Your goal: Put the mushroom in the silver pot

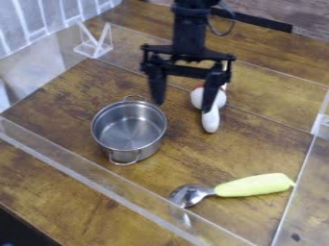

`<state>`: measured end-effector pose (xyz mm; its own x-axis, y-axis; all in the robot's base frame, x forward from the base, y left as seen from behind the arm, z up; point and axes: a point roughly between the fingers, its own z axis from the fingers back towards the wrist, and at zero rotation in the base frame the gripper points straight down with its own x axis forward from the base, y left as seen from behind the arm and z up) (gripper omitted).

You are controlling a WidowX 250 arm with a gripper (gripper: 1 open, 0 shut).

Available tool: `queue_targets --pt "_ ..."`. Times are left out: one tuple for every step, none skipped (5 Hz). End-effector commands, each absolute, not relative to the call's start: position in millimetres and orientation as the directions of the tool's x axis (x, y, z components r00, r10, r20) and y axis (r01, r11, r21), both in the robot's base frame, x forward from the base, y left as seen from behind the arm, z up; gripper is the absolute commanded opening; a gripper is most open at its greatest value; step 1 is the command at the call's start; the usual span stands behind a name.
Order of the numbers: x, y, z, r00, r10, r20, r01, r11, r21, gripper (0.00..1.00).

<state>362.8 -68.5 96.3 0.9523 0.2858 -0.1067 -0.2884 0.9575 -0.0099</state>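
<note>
The mushroom (210, 116) lies on its side on the wooden table (257, 135), white stem pointing toward the front, red-brown cap partly behind a finger. My gripper (186, 94) hangs straight down just left of and above it, open wide, the finger on the right over the cap end and the one on the left between mushroom and pot. Nothing is between the fingers. The silver pot (129, 130) stands upright and empty to the lower left of the gripper.
A spoon (238, 188) with a yellow-green handle lies near the front right. A clear plastic wall (77, 159) rims the table's front and sides. A small clear stand (92, 40) sits at the back left.
</note>
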Motion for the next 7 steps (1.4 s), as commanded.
queue_targets --pt "382 -79 102.8 0.917 0.398 -0.031 -0.400 0.915 -0.059 1.00" --pt "394 -83 86.7 0.893 0.449 -0.027 -0.450 0.891 -0.066 1.00" --pt "412 -78 75.0 0.880 0.474 -0.021 -0.474 0.878 -0.068 1.00" --pt "429 -68 71.4 0.869 0.495 -0.011 -0.494 0.866 -0.076 1.00" --pt "438 -63 78.1 0.841 0.541 -0.005 -0.539 0.838 -0.077 1.00" --pt "441 -61 81.1 0.834 0.551 -0.006 -0.550 0.832 -0.072 1.00" --pt "442 -60 79.9 0.814 0.581 -0.011 -0.580 0.812 -0.063 1.00"
